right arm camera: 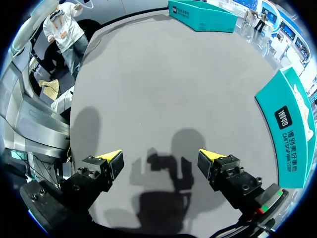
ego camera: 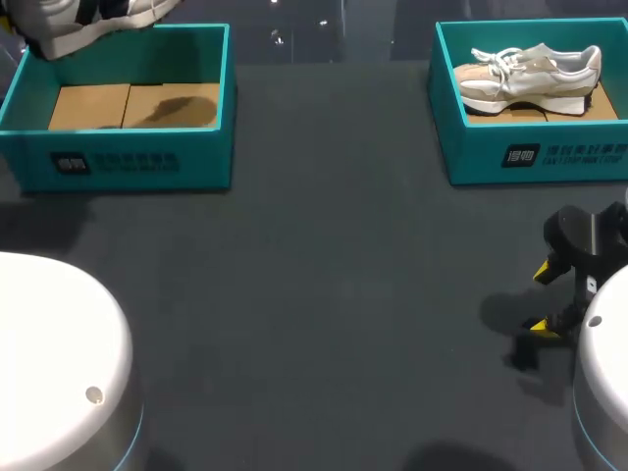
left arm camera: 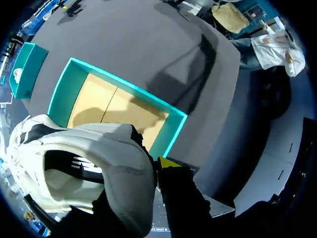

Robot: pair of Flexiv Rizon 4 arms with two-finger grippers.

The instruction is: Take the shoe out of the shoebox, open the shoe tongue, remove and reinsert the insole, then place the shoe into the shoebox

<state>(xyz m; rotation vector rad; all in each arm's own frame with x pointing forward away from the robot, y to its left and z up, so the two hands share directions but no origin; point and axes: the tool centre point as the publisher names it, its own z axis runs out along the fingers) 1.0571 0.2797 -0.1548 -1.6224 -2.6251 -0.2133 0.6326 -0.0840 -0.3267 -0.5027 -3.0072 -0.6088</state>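
Observation:
A white shoe [ego camera: 93, 22] hangs above the back left corner of the left teal shoebox [ego camera: 128, 162], whose cardboard floor is bare. In the left wrist view my left gripper [left arm camera: 156, 166] is shut on this shoe [left arm camera: 99, 168] at its collar. Only one yellow tip shows, the other is hidden behind the shoe, and the left teal shoebox [left arm camera: 171, 131] lies below. My right gripper [ego camera: 546, 299] hovers low over the table at the right, open with nothing between its fingers [right arm camera: 161, 158].
A second teal shoebox [ego camera: 530, 157] at the back right holds a beige-and-white shoe [ego camera: 530, 74]. Its side wall [right arm camera: 292, 124] stands beside my right gripper. Dark table surface spreads between the two boxes.

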